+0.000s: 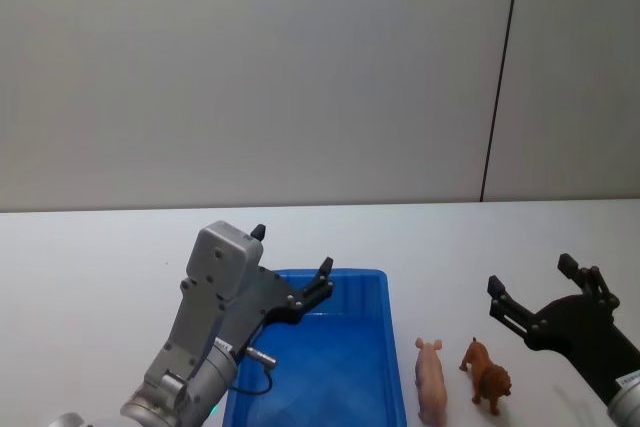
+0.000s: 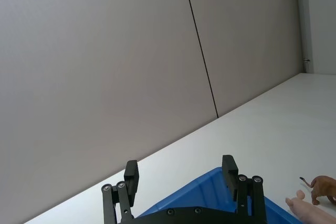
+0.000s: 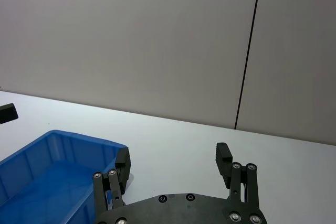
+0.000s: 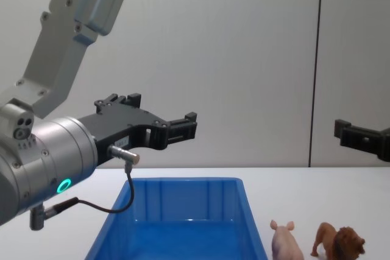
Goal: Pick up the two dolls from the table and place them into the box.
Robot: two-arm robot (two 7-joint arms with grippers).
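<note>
The left gripper point(image 1: 292, 250) hangs in the lower middle of the head view, above the far left corner of the blue box point(image 1: 385, 347). Its two black fingers point(image 2: 131, 176) are spread wide with nothing between them. In the chest view it reaches in from the left, well above the box rim and pointing right.

The right gripper point(image 1: 531, 274) sits at the lower right of the head view, raised off the white table point(image 1: 100, 267). Its fingers point(image 3: 223, 157) are likewise parted and empty. It is to the right of both figurines and touches neither.

The box stands on the table at the lower centre of the head view, and what shows of its inside is bare blue floor.

Just right of the box, near the bottom edge, is the pink pig point(image 1: 432, 379), with its snout pointing away from the robot. The brown lion point(image 1: 487, 375) is just beside the pig on its right, apart from it, with its maned head toward the lower right. Both seem to stand upright on the table, though the chest view cuts their legs off at its lower edge.

A plain grey wall point(image 1: 300, 67) rises behind the table.
</note>
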